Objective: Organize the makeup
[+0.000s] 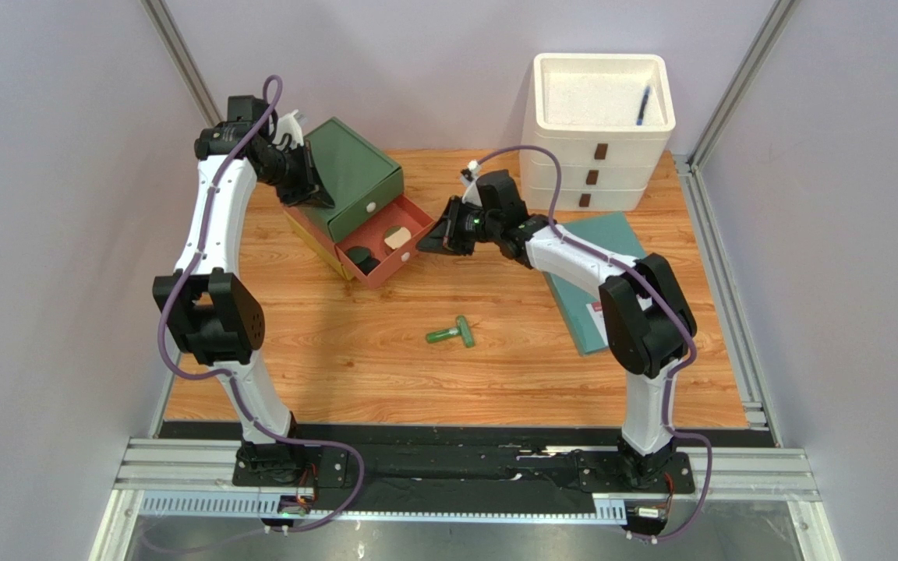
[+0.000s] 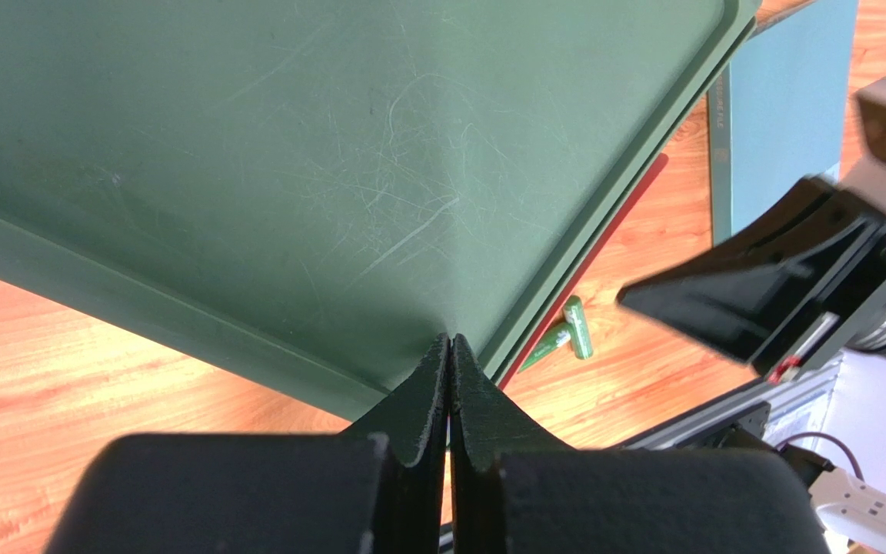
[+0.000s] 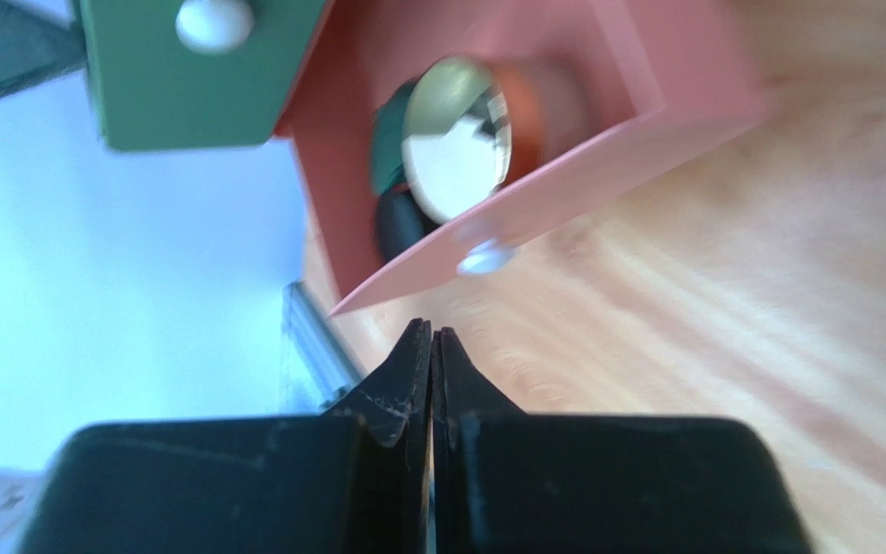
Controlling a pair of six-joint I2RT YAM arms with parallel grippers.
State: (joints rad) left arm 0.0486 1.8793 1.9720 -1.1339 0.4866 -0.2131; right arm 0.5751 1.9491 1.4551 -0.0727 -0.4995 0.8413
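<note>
Bright green T-shaped face roller: lies on its side on the wooden tabletop (image 1: pixel 302 362), in front of the small stacked drawer unit and well apart from both grippers.

Dark green round compact (image 1: pixel 360 255) and pale beige piece (image 1: pixel 396 237): both sit inside the open red drawer (image 1: pixel 401 260). The right wrist view also shows a shiny round disc there, too blurred to identify.

Right gripper (image 1: pixel 428 243): fingers pressed together with nothing between them. The tips are just in front of the drawer's front panel, near its small white knob (image 3: pixel 485 256). Contact cannot be confirmed.

Left gripper (image 2: pixel 449 352): fingers likewise closed and empty. The tips are at the edge of the scratched green top (image 2: pixel 297 173) of the unit, above the drawer.
</note>
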